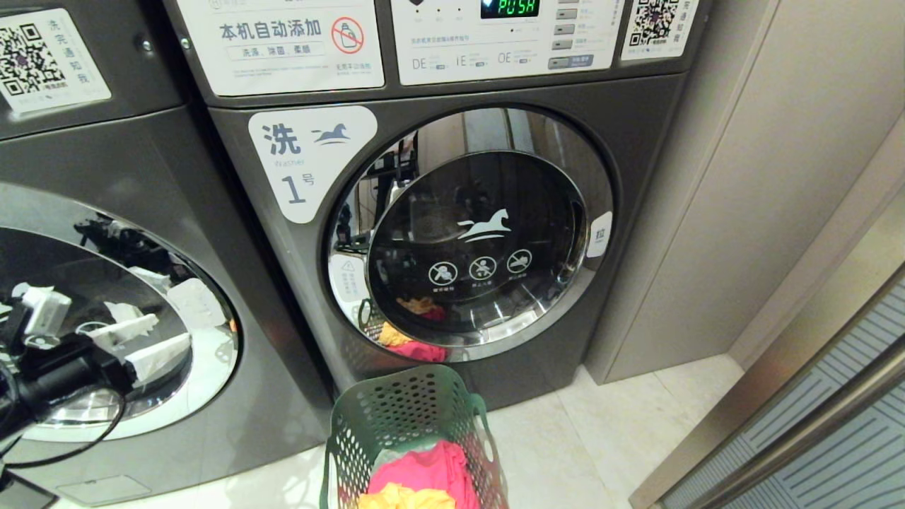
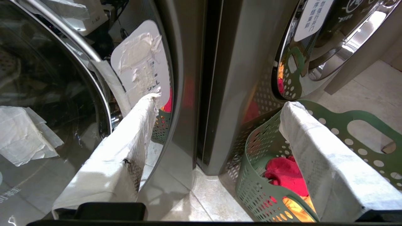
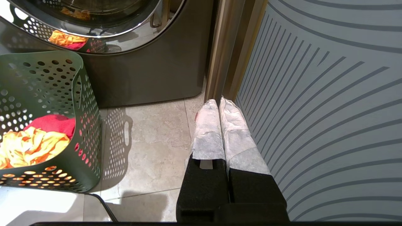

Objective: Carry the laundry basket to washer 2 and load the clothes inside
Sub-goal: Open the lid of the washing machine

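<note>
The dark green laundry basket [image 1: 403, 417] [image 2: 260, 175] [image 3: 47, 81] stands on the floor in front of the washer labelled 1 [image 1: 304, 162]. In it lie the clothes: a pink-red garment [image 1: 424, 466] [image 2: 284, 172] and a yellow one [image 1: 403, 498] [image 3: 31, 147]. A like grey washer [image 1: 162, 184] stands on the left with its door shut and its number label out of view, so I cannot tell whether it is washer 2. My left gripper [image 1: 145, 343] [image 2: 220, 103] is open and empty. One finger is near that door's glass, the other also in front of that door. My right gripper [image 3: 219, 102] hangs shut near the floor.
Washer 1's round chrome-ringed door [image 1: 481, 240] is shut and mirrors the basket. A beige wall panel [image 1: 742, 177] stands right of it. A striped glass panel [image 3: 329, 110] and its metal frame [image 3: 223, 47] run close beside my right gripper. Pale tiles [image 1: 601, 438] cover the floor.
</note>
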